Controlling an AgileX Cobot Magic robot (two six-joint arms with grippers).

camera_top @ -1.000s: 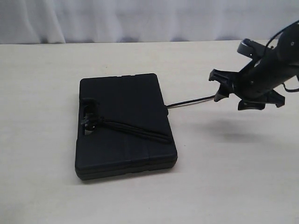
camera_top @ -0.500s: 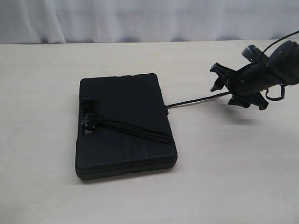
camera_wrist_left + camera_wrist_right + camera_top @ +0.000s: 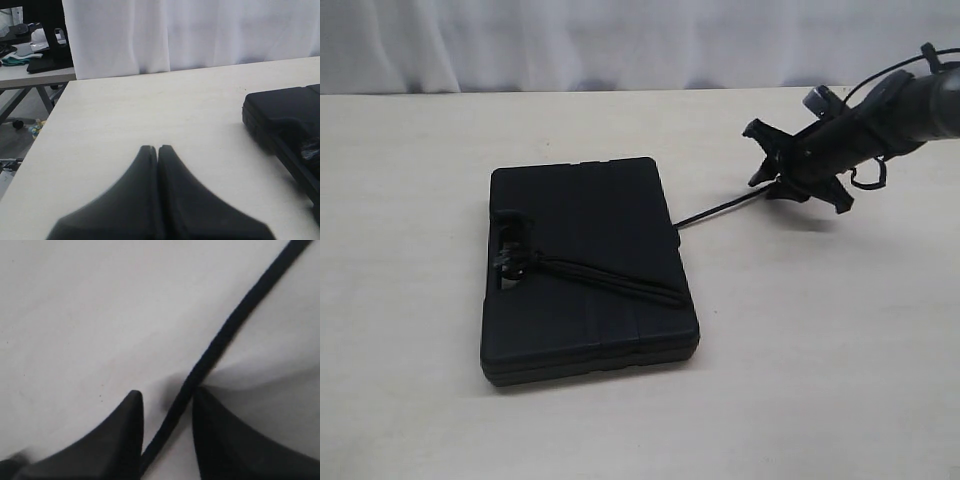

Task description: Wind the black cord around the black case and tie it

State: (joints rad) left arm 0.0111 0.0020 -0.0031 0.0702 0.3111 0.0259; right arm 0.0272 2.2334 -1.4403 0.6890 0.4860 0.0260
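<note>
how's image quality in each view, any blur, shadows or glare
Exterior view: soft even light, no glare; the black case swallows its detail, and a faint shadow lies under the right gripper. Left wrist view: case fairly sharp, the left gripper soft. Right wrist view: blurred throughout; the black cord has fuzzy edges and a grey shadow beside it.

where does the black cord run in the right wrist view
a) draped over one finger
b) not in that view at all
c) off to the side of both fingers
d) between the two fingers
d, the black cord comes down across the table and passes between the two fingers of the right gripper, with bare table showing between the cord and one of them.
</note>
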